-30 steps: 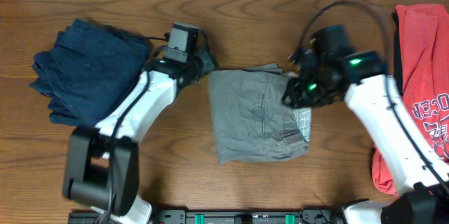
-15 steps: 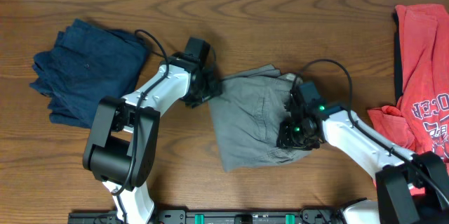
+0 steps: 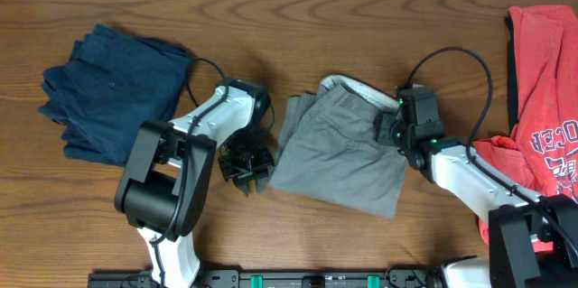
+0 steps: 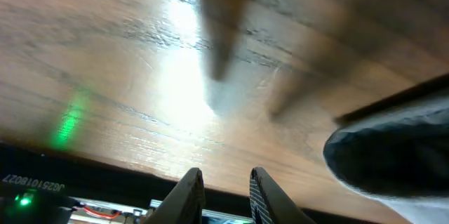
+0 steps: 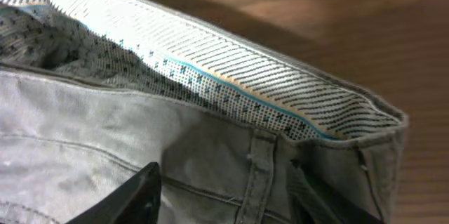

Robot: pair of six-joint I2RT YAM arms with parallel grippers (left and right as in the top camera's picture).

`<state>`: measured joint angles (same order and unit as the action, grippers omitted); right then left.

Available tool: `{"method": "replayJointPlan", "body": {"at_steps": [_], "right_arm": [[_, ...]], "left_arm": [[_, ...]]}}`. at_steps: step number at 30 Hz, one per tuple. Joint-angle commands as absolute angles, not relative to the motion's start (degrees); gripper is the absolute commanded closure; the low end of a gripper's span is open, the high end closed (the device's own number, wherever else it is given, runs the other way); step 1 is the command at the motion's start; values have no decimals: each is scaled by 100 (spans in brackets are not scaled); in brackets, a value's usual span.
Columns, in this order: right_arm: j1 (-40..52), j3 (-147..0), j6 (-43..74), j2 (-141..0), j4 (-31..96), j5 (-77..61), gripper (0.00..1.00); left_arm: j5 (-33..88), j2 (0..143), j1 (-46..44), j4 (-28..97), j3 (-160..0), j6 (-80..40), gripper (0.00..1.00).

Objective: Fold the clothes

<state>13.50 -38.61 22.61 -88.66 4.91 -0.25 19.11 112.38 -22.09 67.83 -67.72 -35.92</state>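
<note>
Grey shorts (image 3: 336, 151) lie askew at the table's middle, with the patterned inside of the waistband (image 3: 354, 87) showing at the top. My left gripper (image 3: 246, 167) is open and empty, low over bare wood just left of the shorts' lower left corner. In the left wrist view its fingers (image 4: 226, 192) have nothing between them. My right gripper (image 3: 390, 129) is open over the shorts' right waistband. In the right wrist view its fingers (image 5: 228, 196) straddle a belt loop on the grey fabric (image 5: 84, 133), not closed on it.
A folded navy garment (image 3: 113, 89) lies at the left. A red printed shirt (image 3: 542, 98) lies crumpled at the right edge. A dark blurred shape (image 4: 393, 154) sits at the right of the left wrist view. The table's front edge runs just below my left gripper.
The shorts have been pulled and turned, and now lie skewed with the waistband lining up. My left gripper moved down from their top left corner. My right gripper moved down to the waistband.
</note>
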Motion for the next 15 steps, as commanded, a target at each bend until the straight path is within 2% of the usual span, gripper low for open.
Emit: {"method": "replayJointPlan", "body": {"at_steps": [1, 4, 6, 8, 9, 13, 15], "right_arm": [[1293, -4226, 1785, -8892, 729, -139, 40], [1304, -4318, 1787, -8892, 1017, -156, 37], [1304, -4318, 1789, -8895, 1129, -156, 37], [1304, -4318, 1793, -8895, 1229, -156, 36], [1304, -4318, 1793, -8895, 1271, -156, 36], [1304, -4318, 1793, -8895, 1428, -156, 34], [1304, -4318, 1793, -8895, 1496, -156, 34]], "left_arm": [[1898, 10881, -2147, 6775, -6744, -3393, 75], [1883, 10357, -2047, 6318, -6801, -3105, 73], [1883, 9990, -1992, 5714, -6827, -2775, 65], [1881, 9692, -1970, 4950, -6827, -2453, 26], [1883, 9596, -1973, 4578, -6827, -2362, 16], [2187, 9550, -1984, 3507, -6827, -1616, 1], [2386, 9682, -1981, 3208, -6827, -1470, 2]]}}
